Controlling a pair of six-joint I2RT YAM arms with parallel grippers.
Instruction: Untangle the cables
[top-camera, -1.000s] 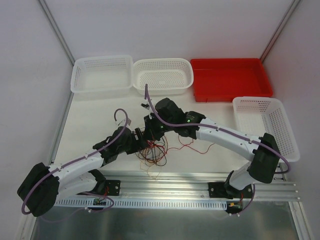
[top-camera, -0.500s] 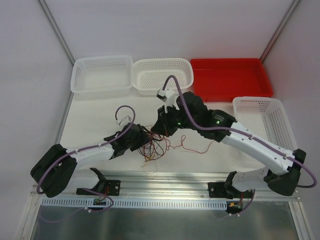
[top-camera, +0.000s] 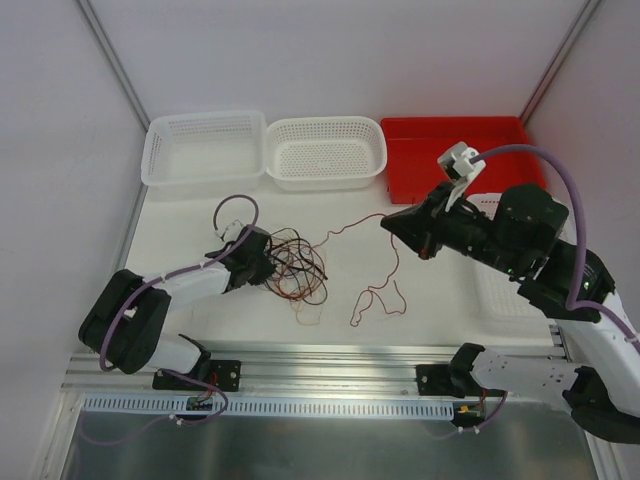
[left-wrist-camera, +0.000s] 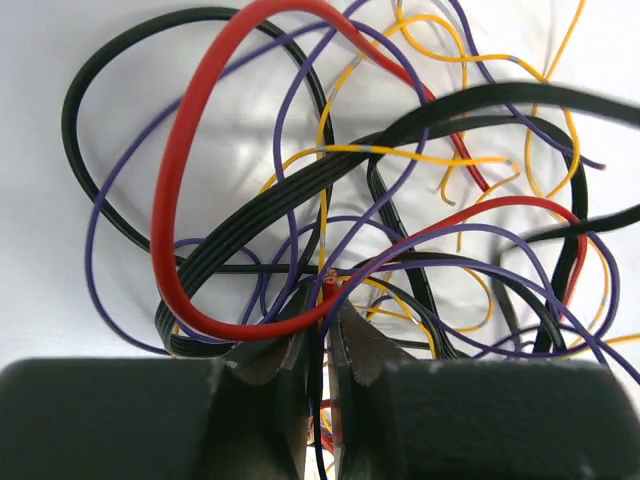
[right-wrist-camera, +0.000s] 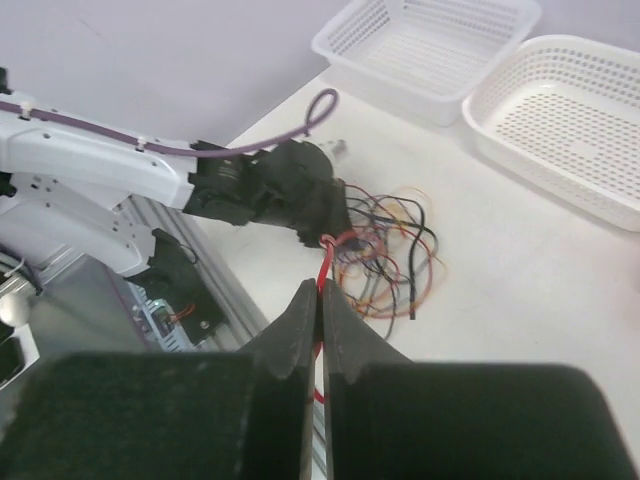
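Right gripper (top-camera: 387, 222) clamped on a red strand (right-wrist-camera: 324, 268), right of the cable bundle (top-camera: 295, 270); left gripper (left-wrist-camera: 321, 318) pinches that bundle. We judge extraction underway; next, pull it clear.

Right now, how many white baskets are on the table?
3. Left basket at the back left; middle basket beside it; right basket at the right edge, mostly hidden behind the right arm.
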